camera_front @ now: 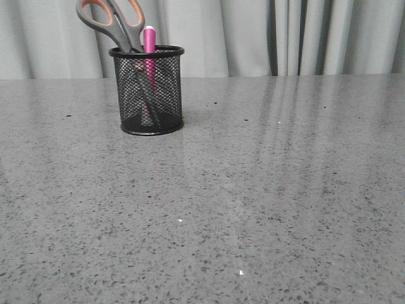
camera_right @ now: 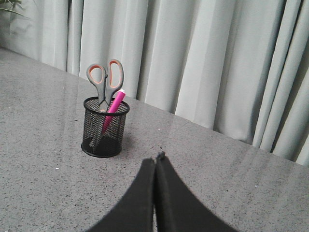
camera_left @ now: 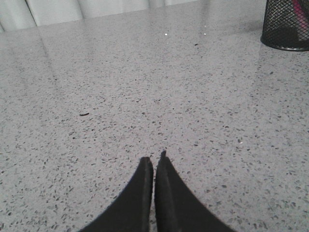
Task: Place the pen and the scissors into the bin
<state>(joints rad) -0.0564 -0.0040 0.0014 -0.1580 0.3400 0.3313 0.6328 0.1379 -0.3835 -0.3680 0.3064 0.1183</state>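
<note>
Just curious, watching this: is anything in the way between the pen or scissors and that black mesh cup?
Nothing is. The pen and scissors already stand inside the bin, handles sticking up. Both the left gripper and right gripper are shut, empty and apart from it, with bare table between.

Only obstacle on my table is the bin at the far left, with the scissors handles and the pen tip sticking up above its rim, so passing low over it is blocked. Everything in front of it and off to the right is open tabletop back to the curtain. My left gripper and right gripper, both pressed closed, sit over bare surface well apart from the bin.
</note>
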